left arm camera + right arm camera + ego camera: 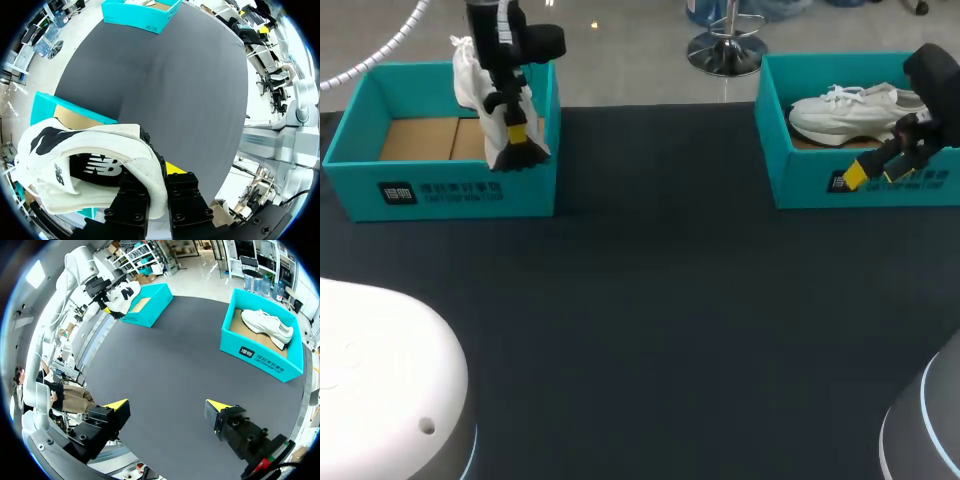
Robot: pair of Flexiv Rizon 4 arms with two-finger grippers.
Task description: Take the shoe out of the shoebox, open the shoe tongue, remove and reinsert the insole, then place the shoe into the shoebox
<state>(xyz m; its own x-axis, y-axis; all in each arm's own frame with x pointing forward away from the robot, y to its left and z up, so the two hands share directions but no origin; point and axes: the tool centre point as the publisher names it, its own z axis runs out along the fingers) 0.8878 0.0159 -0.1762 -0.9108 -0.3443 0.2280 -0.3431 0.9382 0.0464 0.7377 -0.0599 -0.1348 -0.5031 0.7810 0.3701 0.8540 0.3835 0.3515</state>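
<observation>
One white mesh shoe [65, 145] in left gripper [516, 133]

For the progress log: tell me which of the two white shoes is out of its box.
The shoe gripped in the left hand, held above the left shoebox. The other shoe lies flat inside the right shoebox.

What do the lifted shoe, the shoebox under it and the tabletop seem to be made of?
The lifted shoe: apparently white mesh-like fabric, matte, fine texture showing. The left shoebox: cardboard, matte teal outside, bare brown inside. The table: dark, matte cover, perhaps cloth or rubber mat.
</observation>
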